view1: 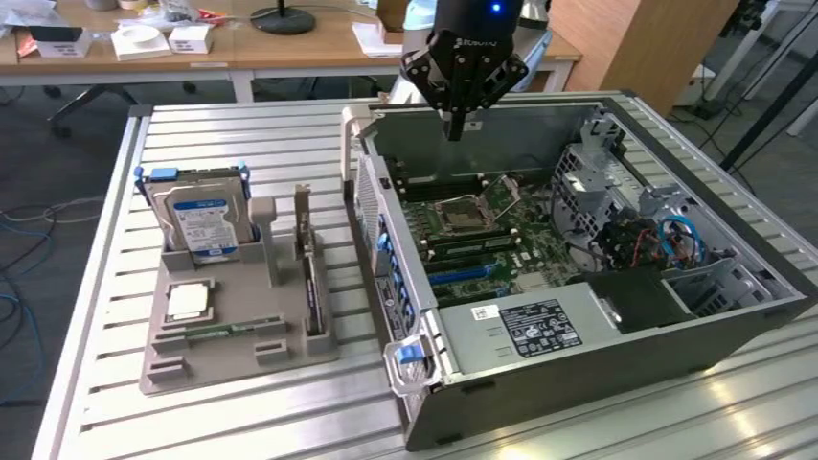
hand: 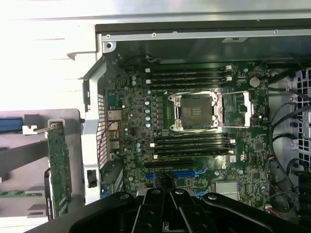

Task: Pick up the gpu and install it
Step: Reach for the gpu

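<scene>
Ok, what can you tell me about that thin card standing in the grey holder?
The graphics card is a thin, flat, dark circuit board with a pale metal bracket at one end. It stands on its long edge in a slot of the grey holder, between the hard drive and the open computer. Only the holder touches it.

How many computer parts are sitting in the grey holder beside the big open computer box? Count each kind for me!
Silver hard drive with a blue label: 1
Thin flat black gpu card with a pale metal bracket: 1
Square silver processor chip: 1
Narrow green memory stick: 1
Total: 4
</scene>
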Available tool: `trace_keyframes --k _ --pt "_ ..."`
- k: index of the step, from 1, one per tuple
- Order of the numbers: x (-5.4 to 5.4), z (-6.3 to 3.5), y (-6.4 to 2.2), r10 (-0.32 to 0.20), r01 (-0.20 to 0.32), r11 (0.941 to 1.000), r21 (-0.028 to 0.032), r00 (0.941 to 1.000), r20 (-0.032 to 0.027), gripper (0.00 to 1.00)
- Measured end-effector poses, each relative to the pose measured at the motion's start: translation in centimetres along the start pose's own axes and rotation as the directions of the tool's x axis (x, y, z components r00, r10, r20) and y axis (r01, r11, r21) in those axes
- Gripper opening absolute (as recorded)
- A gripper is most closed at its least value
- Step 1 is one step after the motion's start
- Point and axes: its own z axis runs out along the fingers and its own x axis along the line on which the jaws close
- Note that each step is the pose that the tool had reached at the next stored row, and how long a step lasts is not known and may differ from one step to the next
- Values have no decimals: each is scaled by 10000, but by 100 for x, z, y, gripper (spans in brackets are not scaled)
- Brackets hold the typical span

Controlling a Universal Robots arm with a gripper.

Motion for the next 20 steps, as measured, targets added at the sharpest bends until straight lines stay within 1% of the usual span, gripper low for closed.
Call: trace_keyframes --k 3,8,13,20 --pt "41 0 -3 0 0 10000 1 10000 -1 10" --pt "144 0 -11 -1 1 10000 1 10000 -1 10" --pt "267 0 -20 2 -2 10000 0 10000 0 10" --pt "470 -3 -35 4 -4 10000 0 10000 0 10"
